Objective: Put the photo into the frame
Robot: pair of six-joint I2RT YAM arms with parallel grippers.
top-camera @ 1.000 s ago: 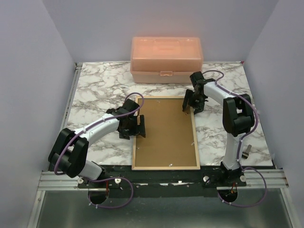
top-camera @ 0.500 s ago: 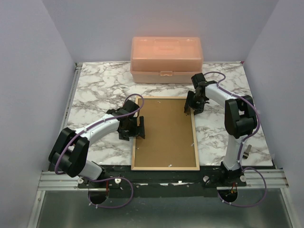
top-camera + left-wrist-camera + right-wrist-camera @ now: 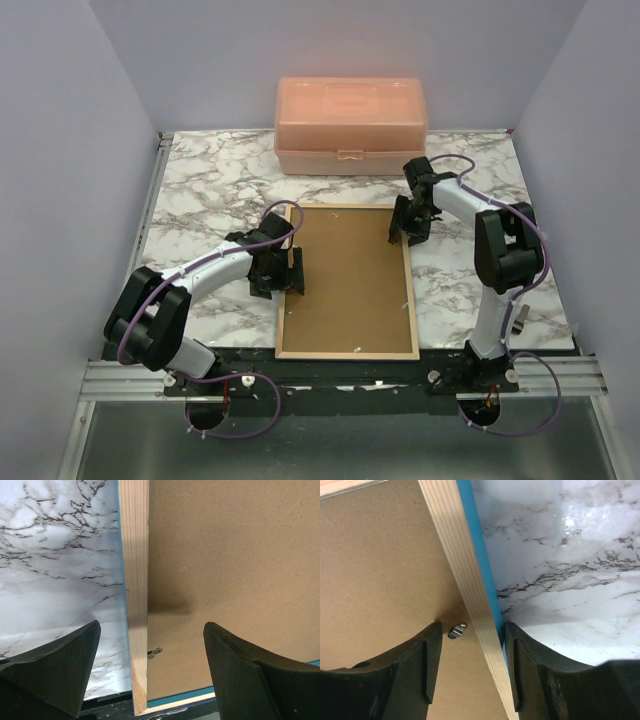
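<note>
The frame (image 3: pixel 411 290) lies face down on the marble table, its light wood rim up and a blue edge showing at its sides. A brown backing board (image 3: pixel 350 285) fills it. The photo is not in view. My left gripper (image 3: pixel 293 270) is open and straddles the left rim (image 3: pixel 135 555) near a small metal clip (image 3: pixel 155 653), one finger over the table and one over the board (image 3: pixel 235 555). My right gripper (image 3: pixel 403 222) straddles the right rim (image 3: pixel 455 545) near the far corner. One finger touches the blue edge, the other rests on the board beside a clip (image 3: pixel 457 629).
A peach plastic box (image 3: pixel 350 125) with a lid stands at the back of the table, just beyond the frame. A small metal part (image 3: pixel 518 320) lies at the right near the right arm's base. Purple walls close in both sides.
The right gripper has shifted slightly toward the near side along the frame's right rim. The left gripper has barely moved. The frame and board lie as before.
</note>
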